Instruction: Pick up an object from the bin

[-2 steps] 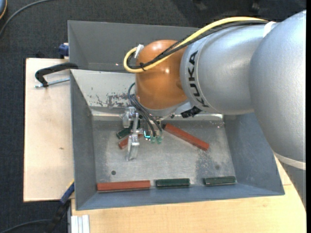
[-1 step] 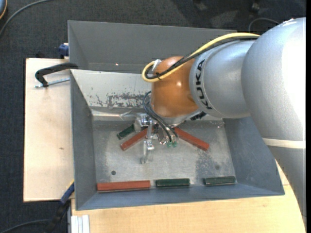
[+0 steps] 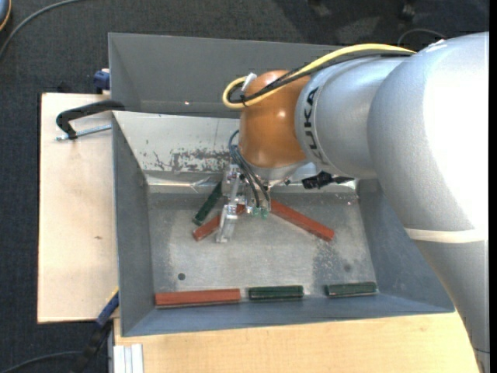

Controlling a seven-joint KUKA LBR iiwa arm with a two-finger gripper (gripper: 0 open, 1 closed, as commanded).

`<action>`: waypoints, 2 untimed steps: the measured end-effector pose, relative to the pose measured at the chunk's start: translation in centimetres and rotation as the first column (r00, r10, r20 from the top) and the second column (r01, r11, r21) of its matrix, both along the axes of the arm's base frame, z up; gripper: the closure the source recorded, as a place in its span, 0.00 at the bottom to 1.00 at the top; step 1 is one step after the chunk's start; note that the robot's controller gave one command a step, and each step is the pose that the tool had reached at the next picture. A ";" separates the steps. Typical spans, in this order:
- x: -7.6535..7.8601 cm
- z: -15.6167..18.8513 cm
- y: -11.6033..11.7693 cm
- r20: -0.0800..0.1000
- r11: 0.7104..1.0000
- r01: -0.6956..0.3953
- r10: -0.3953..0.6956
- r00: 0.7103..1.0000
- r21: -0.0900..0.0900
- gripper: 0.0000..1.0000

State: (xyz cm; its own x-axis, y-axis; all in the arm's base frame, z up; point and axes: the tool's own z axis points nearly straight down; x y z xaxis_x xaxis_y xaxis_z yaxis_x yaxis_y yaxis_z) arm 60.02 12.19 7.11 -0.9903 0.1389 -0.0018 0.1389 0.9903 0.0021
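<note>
Currently the hand (image 3: pixel 227 222) is seen at the right end of a short red bar (image 3: pixel 203 230) on the bin (image 3: pixel 132 231) floor; whether it is spread or pressed together cannot be told. Just beyond that bar a dark green bar (image 3: pixel 208 204) is seen.

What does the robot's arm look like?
The arm is fat, round and silvery grey, like a big pipe, with dark letters on its side. Its wrist wears a shiny orange cover shaped like a ball. A yellow cable loops over it. The gripper at the tip is small, thin and metal.
</note>
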 end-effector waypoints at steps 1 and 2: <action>0.1 0.1 0.0 0.005 1.000 0.000 0.000 1.000 0.001 1.00; 0.1 0.1 0.0 0.005 1.000 0.000 0.000 1.000 0.001 1.00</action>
State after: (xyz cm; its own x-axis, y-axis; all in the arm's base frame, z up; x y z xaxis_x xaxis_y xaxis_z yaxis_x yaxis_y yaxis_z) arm 60.15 12.20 7.24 -0.9903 0.1389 -0.0068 0.1389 0.9903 0.0041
